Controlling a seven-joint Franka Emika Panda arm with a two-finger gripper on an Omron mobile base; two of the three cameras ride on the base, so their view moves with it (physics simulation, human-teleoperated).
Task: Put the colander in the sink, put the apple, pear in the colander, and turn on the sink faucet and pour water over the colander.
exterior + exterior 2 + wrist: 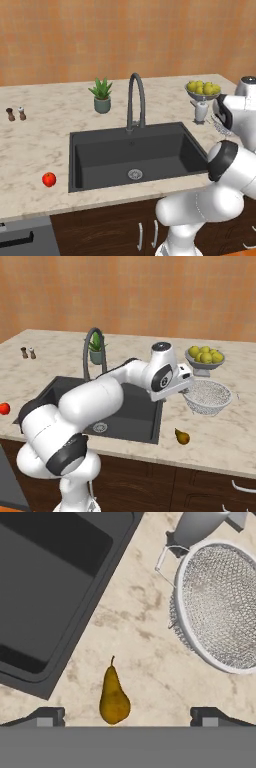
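The speckled colander point(207, 396) sits on the counter right of the sink point(135, 416), with its mesh also in the hand view point(220, 607). Near the counter's front edge lies the brownish pear point(182, 436), its neck pointing away from the hand camera point(114, 697). Left of the sink point(100, 165) rests the red apple point(49, 179). Behind the basin rises the dark faucet point(136, 100). My gripper point(128, 717) hangs open above the counter between sink and colander, well above the pear, holding nothing. The arm hides most of the colander in the left base view.
A footed bowl of yellow-green fruit point(204, 358) stands just behind the colander. A potted plant point(102, 95) sits left of the faucet. Two small shakers point(16, 114) stand at the far left. A dishwasher front point(25, 237) lies below the counter.
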